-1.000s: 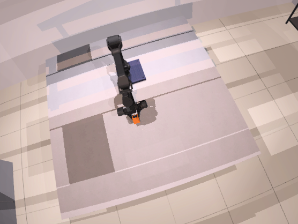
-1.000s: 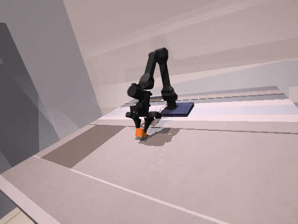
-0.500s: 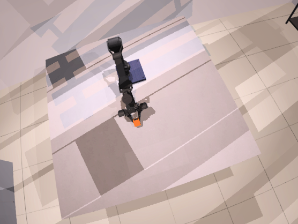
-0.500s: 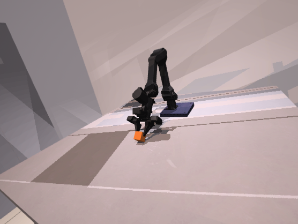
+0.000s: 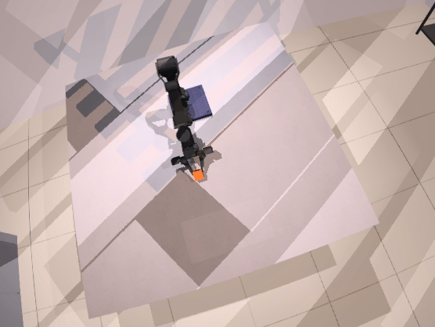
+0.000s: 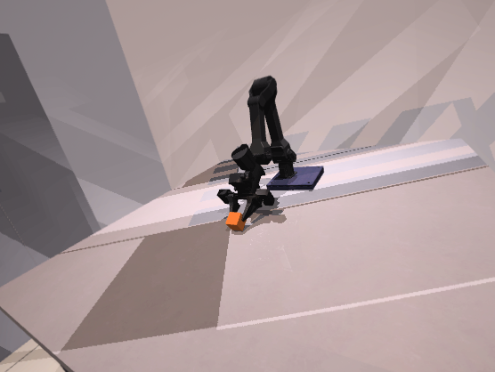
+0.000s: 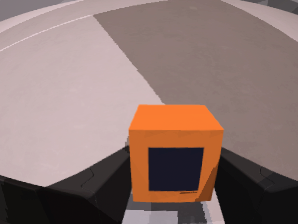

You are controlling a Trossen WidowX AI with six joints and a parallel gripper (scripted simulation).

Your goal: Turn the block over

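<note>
The orange block [image 5: 198, 175] [image 6: 234, 221] [image 7: 176, 117] is held between the fingertips of my gripper [image 5: 197, 170] [image 6: 238, 216] [image 7: 173, 154], which is shut on it. The fingers slant forward and down, and the block looks tilted in the exterior view. Its marked side, with a dark square [image 7: 175, 169], faces back toward the wrist camera. The block is low over the table [image 5: 274, 156] [image 6: 356, 245] [image 7: 60, 100], with shadow close beside it. I cannot tell whether its lower edge touches the table. Its far and lower faces are hidden in the wrist view.
The arm stands on a dark blue base plate [image 5: 201, 102] [image 6: 307, 178] behind the gripper. Broad shadows and light stripes cross the table. A dark grey piece of furniture [image 5: 8, 274] stands beyond the table at the left in the top view.
</note>
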